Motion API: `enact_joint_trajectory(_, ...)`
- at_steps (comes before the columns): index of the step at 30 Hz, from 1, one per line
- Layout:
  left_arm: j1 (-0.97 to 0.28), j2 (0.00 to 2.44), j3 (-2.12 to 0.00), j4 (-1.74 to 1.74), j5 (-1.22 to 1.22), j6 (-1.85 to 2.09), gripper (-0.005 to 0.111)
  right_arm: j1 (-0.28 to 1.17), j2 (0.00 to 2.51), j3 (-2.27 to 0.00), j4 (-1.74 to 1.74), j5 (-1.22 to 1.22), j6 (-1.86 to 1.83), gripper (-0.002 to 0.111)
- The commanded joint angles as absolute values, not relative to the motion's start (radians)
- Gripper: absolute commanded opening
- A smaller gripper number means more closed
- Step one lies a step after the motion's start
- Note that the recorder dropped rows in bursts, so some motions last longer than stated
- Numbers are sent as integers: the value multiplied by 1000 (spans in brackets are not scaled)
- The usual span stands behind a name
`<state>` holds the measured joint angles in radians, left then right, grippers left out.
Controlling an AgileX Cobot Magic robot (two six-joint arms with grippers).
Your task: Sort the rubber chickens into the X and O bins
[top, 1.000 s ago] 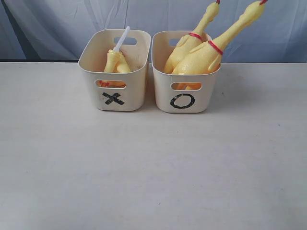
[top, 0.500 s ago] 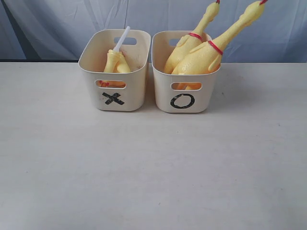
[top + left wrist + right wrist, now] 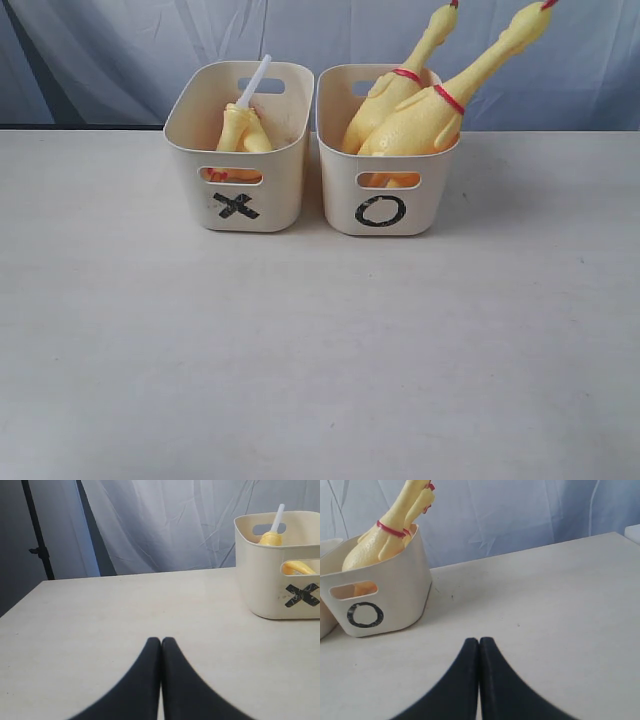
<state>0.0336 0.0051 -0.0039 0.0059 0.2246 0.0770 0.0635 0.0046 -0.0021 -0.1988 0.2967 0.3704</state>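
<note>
Left gripper (image 3: pixel 161 642): two smooth black tapered fingers pressed flat together, closed on nothing, low over the bench (image 3: pixel 320 350). Right gripper (image 3: pixel 479 641): same matte black fingers, likewise closed and empty, over bare bench. Neither gripper shows in the exterior view.

Bench: pale cream matte top with faint scuffs and small dark specks. Its near half carries nothing.

Toward the rear, two cream plastic tubs stand upright just beside each other, with rounded corners, slightly flared walls and slot handles.

- The X bin (image 3: pixel 280 190), on the left in the exterior view, bears a black tape-like X under its front slot.
- The O bin (image 3: pixel 430 195), on the right, bears a black ring.

Contents, X bin: small rubber chickens (image 3: pixel 243 130), yellow and glossy, lie low inside. The count cannot be told. A white tube (image 3: pixel 255 82) rises tilted above the rim. Yellow and red show through the front slot.

Contents, O bin: two large rubber chickens (image 3: pixel 410 125), yellow with a pimpled skin texture and red neck bands. Their long necks lean out over the far rim.

Behind the bench: a creased pale blue-grey cloth backdrop (image 3: pixel 320 50).
</note>
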Motion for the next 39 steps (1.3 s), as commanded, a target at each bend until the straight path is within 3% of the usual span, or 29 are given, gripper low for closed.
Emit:
enact_joint_trajectory(1,37,0,0,0,217,67,0,59,0,0,-201,291,129,-1)
enact_joint_trajectory(32,37,0,0,0,224,67,0,63,0,0,-201,309,104,-1)
enact_joint_trajectory(39,37,0,0,0,224,67,0,152,0,0,-199,309,104,-1)
